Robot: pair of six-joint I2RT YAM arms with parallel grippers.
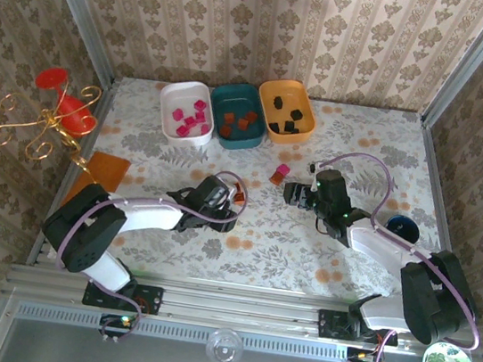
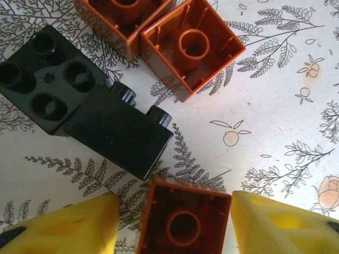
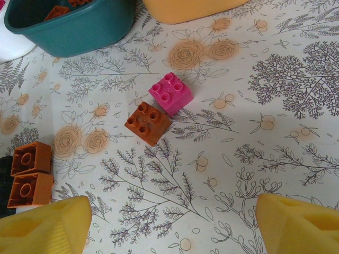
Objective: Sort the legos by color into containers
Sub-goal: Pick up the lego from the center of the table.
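An orange-red lego [image 2: 184, 225], hollow side up, sits at the bottom of the left wrist view between the fingers of the left gripper [image 2: 175, 205]. The fingers are narrowly spread, with a sliver of counter [image 2: 275, 106] showing on the left side. Black legos [image 2: 79, 106] lie at upper left. The right gripper [image 3: 174, 203] gapes wide and empty below a pink lego [image 3: 170, 93] touching an orange lego [image 3: 148, 123]. The white tray [image 1: 174, 95], teal tray [image 1: 231, 97] and orange tray [image 1: 303, 95] sit side by side at upper centre.

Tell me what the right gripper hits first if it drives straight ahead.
Likely the orange-red brick, with the pink brick close behind it; depth is unclear, so the right gripper might reach the table first.
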